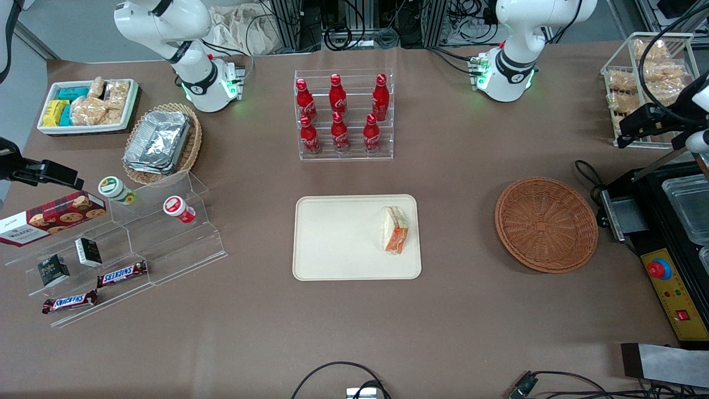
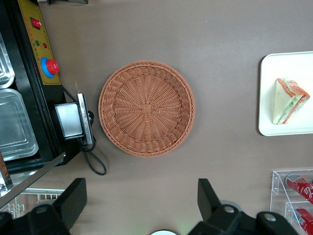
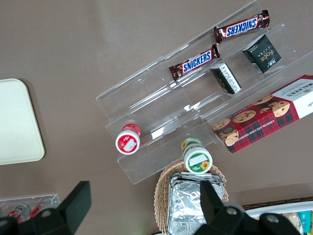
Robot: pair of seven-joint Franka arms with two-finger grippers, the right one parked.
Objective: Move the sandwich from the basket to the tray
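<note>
The tool [image 2: 139, 205], fingers wide apart, hangs above bare table beside the basket [image 2: 146, 107].

Light is bright and even, falling from overhead; shadows are short and soft. The basket [image 1: 546, 224] casts only a thin dark rim on the table [image 1: 354, 332], and the sandwich [image 1: 395, 229] barely shades the tray [image 1: 332, 238]. Glare sits on the foil trays [image 1: 158, 142] and on the acrylic shelf [image 1: 166, 233], whose edges flash white in the right wrist view. The bottles [image 1: 339, 113] carry small highlights. The front view is sharp, with mild bending at its edges. In the left wrist view the gripper [image 2: 142, 205] is dark and slightly soft, while the basket stays crisp.
</note>
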